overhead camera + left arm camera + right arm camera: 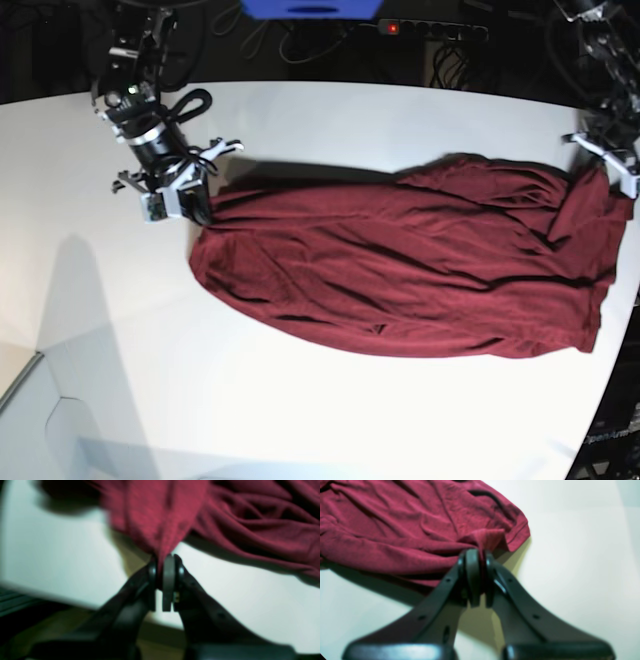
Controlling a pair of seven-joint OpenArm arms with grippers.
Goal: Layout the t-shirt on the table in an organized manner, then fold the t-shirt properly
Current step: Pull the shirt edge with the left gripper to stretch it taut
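Note:
The maroon t-shirt (pixel 400 270) lies stretched in a long wrinkled band across the white table (pixel 350 120). At its left end in the base view, my right gripper (pixel 195 208) is shut on a bunched corner; the right wrist view shows the fingertips (pixel 480 552) pinching a fold of the t-shirt (pixel 395 530) well above the table (pixel 570 555). At the far right edge, my left gripper (pixel 612 178) holds the other end; in the left wrist view it (pixel 165 560) is shut on a taut peak of the t-shirt (pixel 250 517) lifted off the table (pixel 50 555).
A power strip (pixel 430 28) with a red light, a blue object (pixel 310 8) and cables sit behind the table's far edge. The table's curved edge (pixel 610 400) runs close beside the shirt's right end. The table's edge (pixel 37 590) shows below my left gripper.

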